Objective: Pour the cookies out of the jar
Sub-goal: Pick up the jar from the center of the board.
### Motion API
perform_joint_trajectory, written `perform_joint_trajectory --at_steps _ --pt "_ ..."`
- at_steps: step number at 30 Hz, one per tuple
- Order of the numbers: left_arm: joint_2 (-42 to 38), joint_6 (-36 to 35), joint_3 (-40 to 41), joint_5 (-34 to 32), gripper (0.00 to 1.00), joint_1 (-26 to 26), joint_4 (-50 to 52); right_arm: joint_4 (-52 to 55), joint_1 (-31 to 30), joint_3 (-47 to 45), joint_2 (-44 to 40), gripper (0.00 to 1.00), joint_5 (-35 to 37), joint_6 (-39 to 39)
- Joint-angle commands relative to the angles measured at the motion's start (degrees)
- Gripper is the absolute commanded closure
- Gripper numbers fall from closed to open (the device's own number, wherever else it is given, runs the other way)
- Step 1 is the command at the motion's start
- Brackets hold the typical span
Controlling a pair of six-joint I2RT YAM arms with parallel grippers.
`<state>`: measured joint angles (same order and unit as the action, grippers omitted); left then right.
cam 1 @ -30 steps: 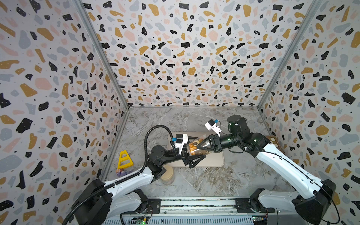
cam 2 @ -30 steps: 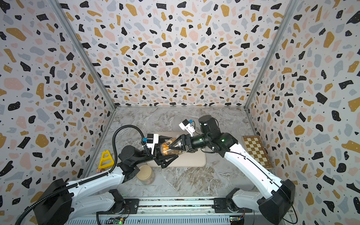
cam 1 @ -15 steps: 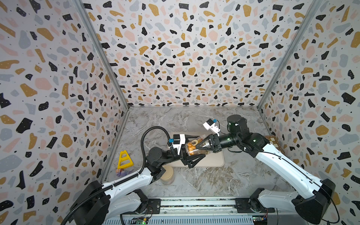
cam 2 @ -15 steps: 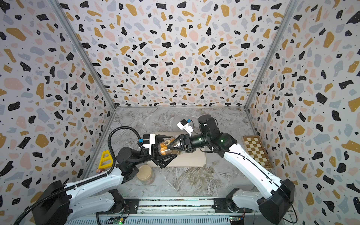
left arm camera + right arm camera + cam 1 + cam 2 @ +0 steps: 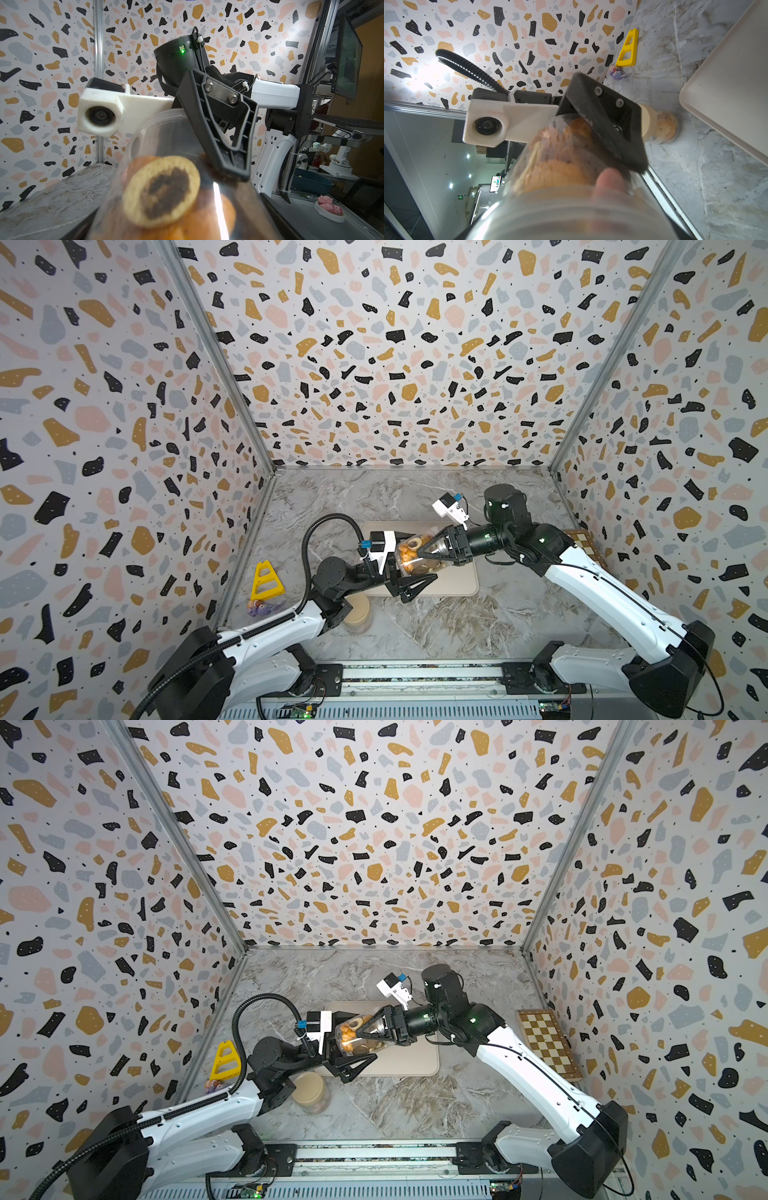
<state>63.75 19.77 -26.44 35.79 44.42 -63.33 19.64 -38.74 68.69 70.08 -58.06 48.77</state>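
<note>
Two grippers are met at a clear plastic jar [image 5: 405, 560], which is held lying on its side in the air above the left half of a flat beige rectangular tray [image 5: 457, 585] near the middle of the marbled grey tabletop [image 5: 457, 626]. The right gripper [image 5: 424, 553] is clamped on the jar from the right. The left gripper [image 5: 359, 1042] is spread wide, with its jaws set either side of the jar's left end; whether they touch it cannot be told. The small round cookies [image 5: 162, 191], golden-orange, brown and pale with dark centres, are seen packed inside the jar.

A second clear jar with a beige lid [image 5: 357, 612] is stood on the tabletop just off the tray's front left corner. A yellow triangular plastic frame [image 5: 265, 580] and a small purple toy [image 5: 257, 608] are found by the left edge, and a wooden chessboard [image 5: 544, 1040] along the right edge.
</note>
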Motion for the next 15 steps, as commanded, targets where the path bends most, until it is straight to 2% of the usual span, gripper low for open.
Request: perform_joint_trajectory --at_steps 1,3,5,7,10,15 --pt "1.9 2.0 -1.7 3.1 0.01 0.5 -5.8 -6.3 0.0 0.6 -1.2 0.3 -2.0 1.6" --pt "2.5 2.5 -2.0 4.9 0.1 0.4 -7.1 -5.7 -0.1 0.7 -1.0 0.3 -1.6 1.5" --pt "2.5 2.3 -2.7 5.9 0.12 0.4 -5.7 -4.3 -0.3 0.6 -0.9 0.29 -1.2 0.6" --pt "2.0 2.5 -2.5 4.8 0.1 0.4 -5.8 -3.3 -0.2 -0.1 -0.9 0.3 -0.8 -0.1" --pt "-0.5 1.8 -1.6 1.4 0.01 0.3 -4.6 -1.5 0.0 -0.5 -1.2 0.3 -0.1 -1.4" --pt "-5.0 1.0 -1.9 0.5 0.01 0.3 2.4 0.3 1.5 -0.5 -2.2 0.3 0.6 -2.6"
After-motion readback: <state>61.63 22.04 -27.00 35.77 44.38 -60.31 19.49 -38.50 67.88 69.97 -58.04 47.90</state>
